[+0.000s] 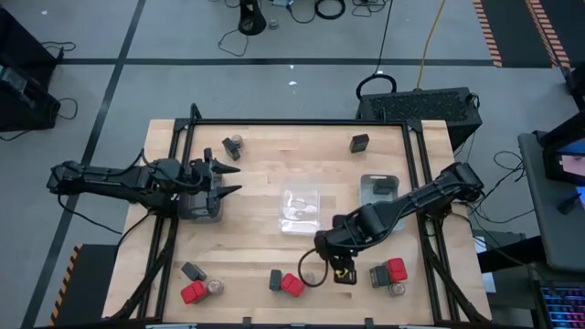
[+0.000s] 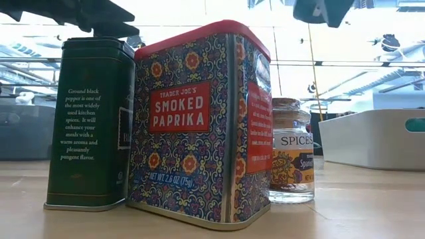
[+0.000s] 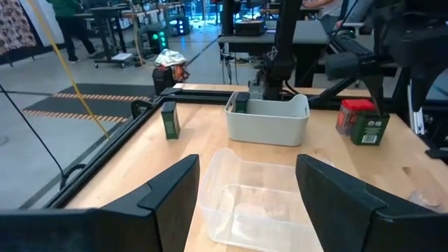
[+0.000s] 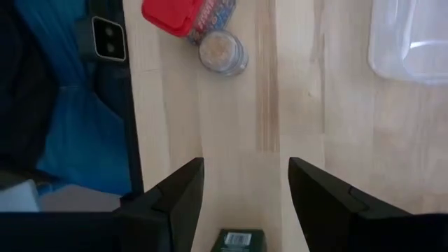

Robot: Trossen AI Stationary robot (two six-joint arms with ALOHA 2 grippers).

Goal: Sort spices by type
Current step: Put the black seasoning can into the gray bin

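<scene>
While both arms reach over the wooden counter [image 1: 256,174], this is how the scene is laid out.

Right end effector [image 1: 343,272]: near the front edge of the counter, pointing straight down, fingers parted with nothing between them; a black box [image 4: 238,240] lies off to the right, not gripped.

Near the right end effector: a red box [image 4: 187,14] and a round jar [image 4: 222,52] sit touching each other a little way off, close to the counter's black edge frame.

Left end effector [image 1: 226,178]: at the left side of the counter, well above its surface and pointing toward the middle, fingers spread wide and empty.

Ahead of the left end effector: a clear tray [image 3: 259,203] in the middle of the counter, then a grey tray [image 3: 268,119] farther on with a dark box standing inside it.

Front left group: a red box [image 1: 193,292], a black box [image 1: 193,271] and a jar [image 1: 216,290] clustered together.

Front middle group: a black box [image 1: 276,280] beside a red box [image 1: 292,285].

Front right group: a red box [image 1: 395,269], a black box [image 1: 378,275] and a jar [image 1: 398,290].

Back of counter: a black box [image 1: 230,149] with a jar [image 1: 237,142] at back left; a lone black box [image 1: 359,142] at back right.

Low view: a dark green black-pepper tin [image 2: 89,123], a red-lidded smoked paprika tin [image 2: 199,126] and a small glass spice jar [image 2: 291,159] stand upright in a row.
</scene>
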